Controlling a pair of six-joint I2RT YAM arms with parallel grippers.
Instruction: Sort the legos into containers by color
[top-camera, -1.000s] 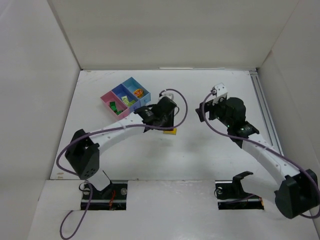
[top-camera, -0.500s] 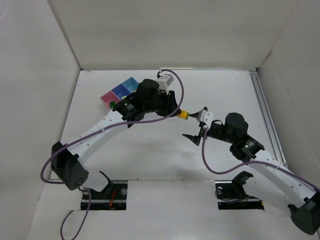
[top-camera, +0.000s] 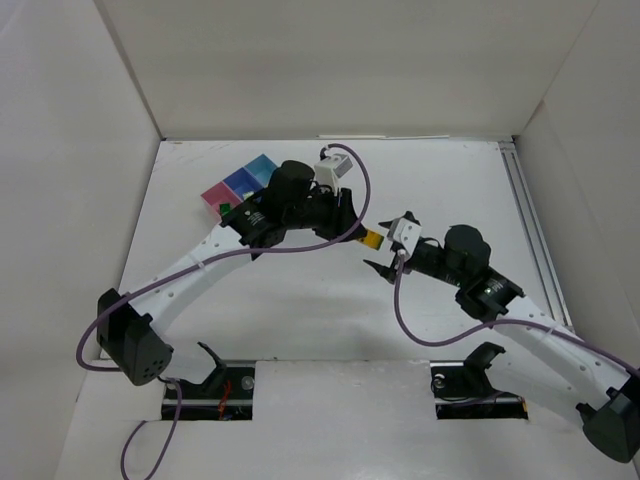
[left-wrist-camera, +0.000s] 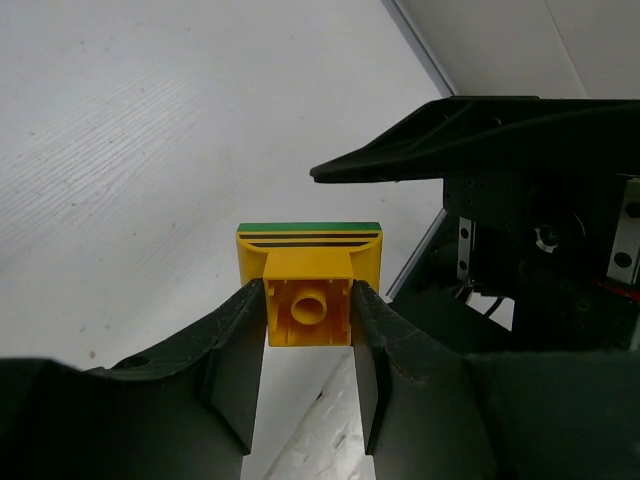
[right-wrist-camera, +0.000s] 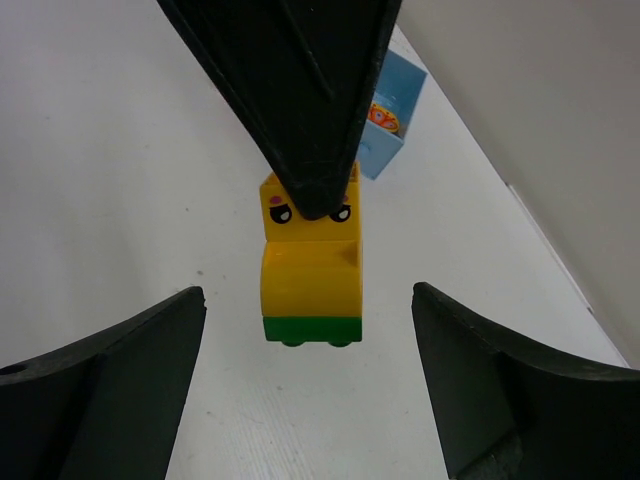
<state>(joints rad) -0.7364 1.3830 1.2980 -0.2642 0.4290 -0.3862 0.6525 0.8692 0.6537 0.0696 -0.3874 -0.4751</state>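
Observation:
My left gripper (top-camera: 362, 233) is shut on a yellow lego (top-camera: 371, 238) with a green plate on its far end, held in the air mid-table. In the left wrist view the gripper (left-wrist-camera: 308, 312) pinches the yellow brick (left-wrist-camera: 308, 300), with the green plate (left-wrist-camera: 310, 227) beyond it. My right gripper (top-camera: 383, 245) is open and faces it, jaws either side without touching. In the right wrist view the lego (right-wrist-camera: 310, 285) hangs between that gripper's (right-wrist-camera: 308, 290) spread jaws. The pink and blue containers (top-camera: 240, 183) sit at the far left, partly hidden by my left arm.
A blue compartment (right-wrist-camera: 395, 115) with an orange piece inside shows behind the lego in the right wrist view. A small green lego (top-camera: 227, 210) shows in the pink compartment. White walls enclose the table on three sides.
My left gripper lifted the yellow lego off the table and carried it up and to the right. My right arm swung in from the right, and its open jaws now face the lego.

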